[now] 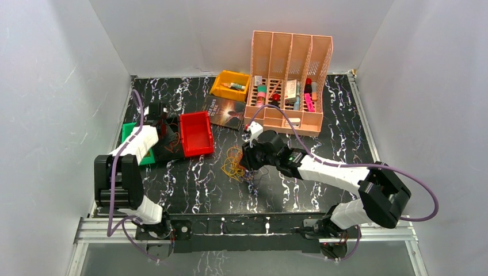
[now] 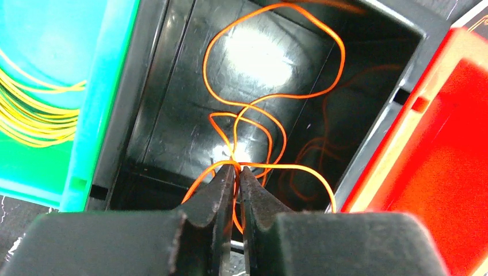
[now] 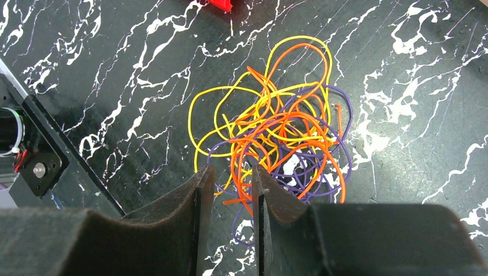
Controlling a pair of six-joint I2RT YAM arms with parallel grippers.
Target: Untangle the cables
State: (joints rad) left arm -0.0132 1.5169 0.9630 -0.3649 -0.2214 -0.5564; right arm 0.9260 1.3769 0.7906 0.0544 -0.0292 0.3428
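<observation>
Plainly the tangle of cables (image 3: 276, 132) lay just above the right gripper (image 3: 230, 168), jaws slightly apart, in its wrist frame, nearest that arm; the left gripper (image 2: 236, 169), at the overhead frame's left, was pinched on one orange cable (image 2: 270, 86) over a black bin (image 2: 167, 115)

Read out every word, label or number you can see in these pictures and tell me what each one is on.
Nothing can be quoted with confidence.
Book: white capitals on its dark cover, too small to read.
Packets and tubes in the pink file organiser: printed labels, too small and blurred to read.
Both wrist views: no writing visible.
</observation>
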